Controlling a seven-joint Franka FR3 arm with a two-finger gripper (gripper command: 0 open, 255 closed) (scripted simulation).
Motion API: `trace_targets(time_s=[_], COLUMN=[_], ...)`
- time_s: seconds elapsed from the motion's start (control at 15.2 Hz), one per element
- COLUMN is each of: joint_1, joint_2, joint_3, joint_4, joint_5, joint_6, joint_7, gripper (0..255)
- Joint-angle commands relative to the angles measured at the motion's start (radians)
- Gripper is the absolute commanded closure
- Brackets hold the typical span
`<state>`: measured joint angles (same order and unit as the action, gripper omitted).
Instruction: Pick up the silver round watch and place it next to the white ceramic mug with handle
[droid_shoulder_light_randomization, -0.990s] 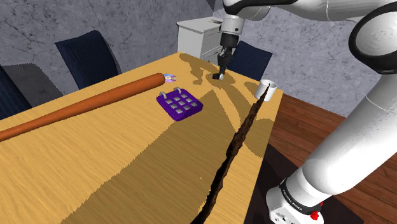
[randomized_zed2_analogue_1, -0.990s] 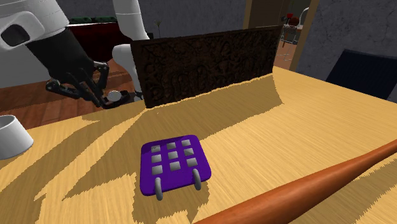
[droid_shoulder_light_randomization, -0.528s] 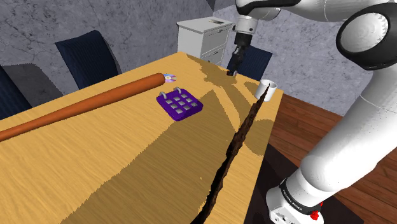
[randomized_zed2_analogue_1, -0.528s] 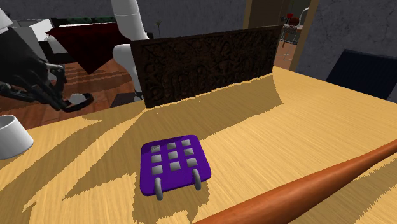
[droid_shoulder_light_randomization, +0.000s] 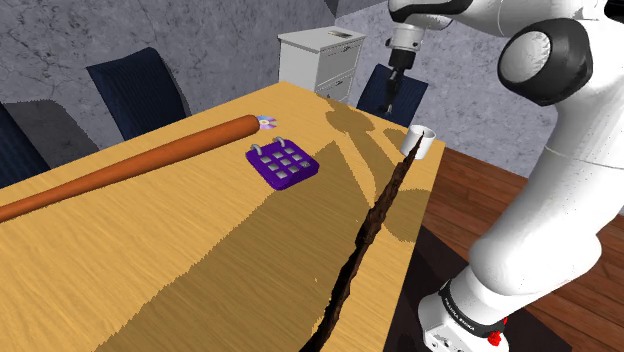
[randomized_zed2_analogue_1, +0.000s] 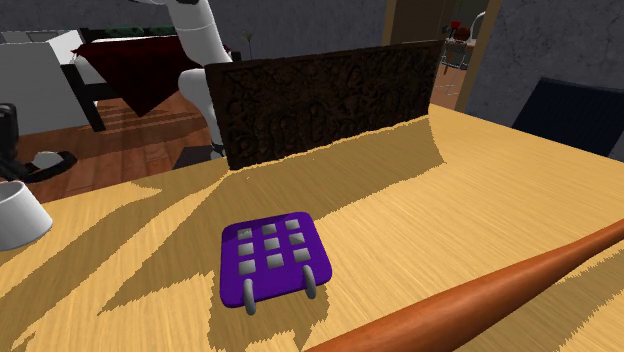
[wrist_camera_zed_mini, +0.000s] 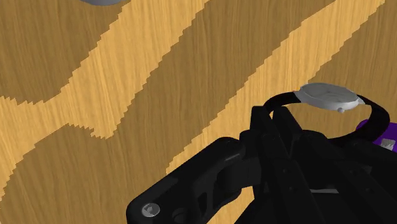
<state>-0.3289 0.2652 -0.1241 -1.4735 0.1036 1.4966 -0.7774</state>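
My black gripper (droid_shoulder_light_randomization: 388, 103) hangs above the table's far end, up and to the left of the white mug (droid_shoulder_light_randomization: 420, 142) in the shoulder view. It is shut on the watch (wrist_camera_zed_mini: 327, 95), which has a round silver face and a black strap. In the wrist view the fingers (wrist_camera_zed_mini: 280, 127) clasp the strap and the face sticks out beyond them. In the second exterior view the gripper (randomized_zed2_analogue_1: 8, 150) is at the left edge, with the watch strap (randomized_zed2_analogue_1: 48, 164) just above the mug (randomized_zed2_analogue_1: 15, 215). The watch is clear of the wooden table (droid_shoulder_light_randomization: 200, 260).
A purple pad with grey squares (droid_shoulder_light_randomization: 284, 163) lies mid-table. A long brown wooden rod (droid_shoulder_light_randomization: 130, 165) runs along the shoulder view's left. A dark carved upright panel (randomized_zed2_analogue_1: 320, 95) stands along the table's edge. Blue chairs and a white cabinet (droid_shoulder_light_randomization: 320, 55) lie beyond.
The gripper has risen off the table with the watch and carried it toward the mug, rightward in the shoulder view and leftward in the second exterior view.
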Motion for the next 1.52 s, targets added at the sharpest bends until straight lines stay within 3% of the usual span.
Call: trace_targets(time_s=[0.0, 0.33, 0.46, 1.45], joint_1=[-0.031, -0.109, -0.156, -0.14], joint_2=[0.039, 0.173, 0.264, 0.24], joint_3=[-0.017, -0.048, -0.06, -0.058], joint_4=[0.055, 0.252, 0.394, 0.152], joint_5=[-0.002, 0.005, 0.013, 0.009], joint_6=[-0.02, -0.091, -0.144, 0.073], joint_7=[-0.047, -0.142, -0.189, -0.198], gripper=[255, 255, 255, 255])
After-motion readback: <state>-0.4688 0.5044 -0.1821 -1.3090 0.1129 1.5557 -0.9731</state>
